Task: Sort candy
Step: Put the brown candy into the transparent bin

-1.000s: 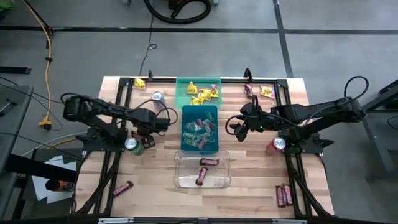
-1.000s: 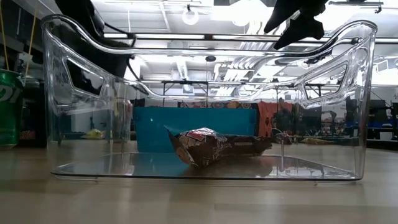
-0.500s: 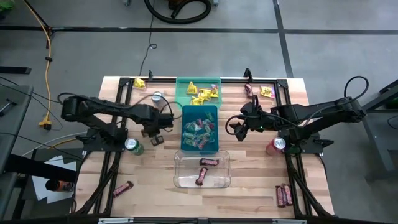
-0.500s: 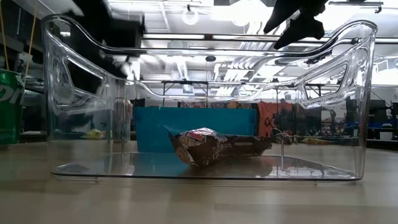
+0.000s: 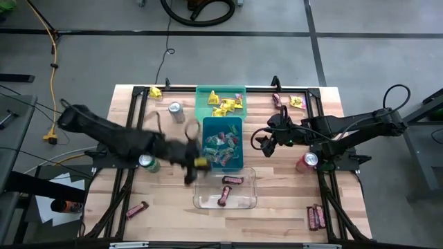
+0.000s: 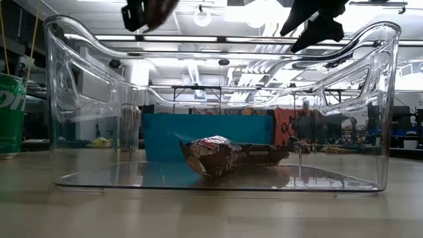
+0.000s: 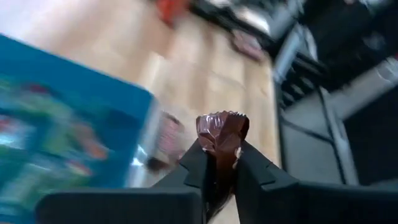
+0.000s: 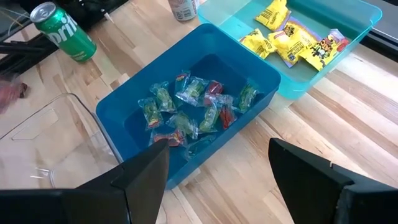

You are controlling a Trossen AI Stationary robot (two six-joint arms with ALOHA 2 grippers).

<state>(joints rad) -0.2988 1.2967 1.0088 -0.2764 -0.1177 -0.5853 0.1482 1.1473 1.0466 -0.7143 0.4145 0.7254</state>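
**Fingers pinch a brown bar beside the clear bin**

Fingers (image 7: 219, 180) of the left arm clamp a dark red-brown wrapped candy bar (image 7: 222, 132), its crimped end poking up between them. From above this arm is smeared, its tip (image 5: 191, 166) at the left rim of the clear plastic bin (image 5: 206, 202), beside the blue rectangular bin (image 5: 205, 124) of mixed packets. Details there are hard to make out. Two more brown bars (image 5: 228, 188) lie in the clear bin. Right fingers (image 8: 249, 180) hang spread wide, empty, right of the blue bin above the wooden counter (image 5: 277, 194).
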